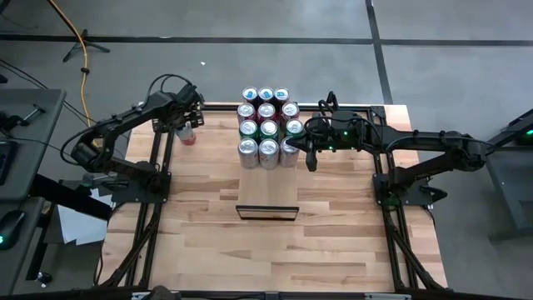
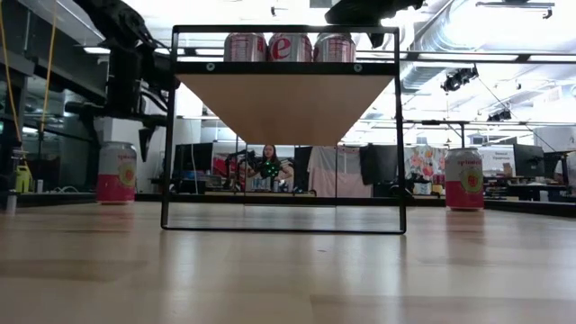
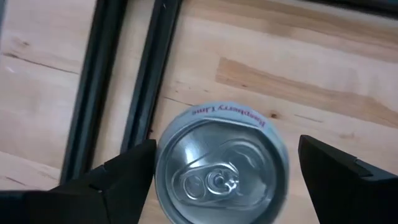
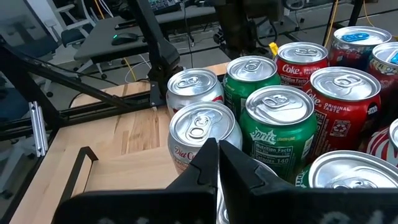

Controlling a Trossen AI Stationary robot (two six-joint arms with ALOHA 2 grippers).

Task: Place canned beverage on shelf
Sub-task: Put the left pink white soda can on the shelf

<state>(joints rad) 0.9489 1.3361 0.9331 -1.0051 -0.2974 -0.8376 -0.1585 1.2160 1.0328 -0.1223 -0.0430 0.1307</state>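
The left hand (image 1: 186, 125) hangs over a pink-and-white can (image 1: 187, 136) at the far left of the tabletop (image 1: 208, 242). In the high view the arm covers most of that can. The left wrist view looks straight down on its silver lid (image 3: 219, 171), with the two dark fingers (image 3: 118, 177) spread wide on either side and a gap between the right finger and the can, so nothing is pinched. The lid's lower edge is cut off there.

The shelf (image 1: 267, 179) runs down the middle of the tabletop, its dark frame (image 1: 267, 212) at the near end. Twelve cans (image 1: 267, 129) stand in four rows at its far end. The low view sees the shelf from beneath as a pale wedge (image 2: 283, 108) inside the frame, and shows only three can tops (image 2: 290, 47) above the rail. It also shows the pink can (image 2: 116, 172) standing on the tabletop at left and a second pink can (image 2: 463, 179) at right; where that one stands I cannot make out in the high view.

The right hand (image 1: 312, 154) sits just beside the can cluster's right edge, fingers pressed together on nothing. Its wrist view reads labels the top view cannot: Diet Coke (image 4: 202, 134), Sprite (image 4: 280, 134), Coke (image 4: 345, 102). A person (image 2: 269, 167) is in the room beyond, too small to describe.
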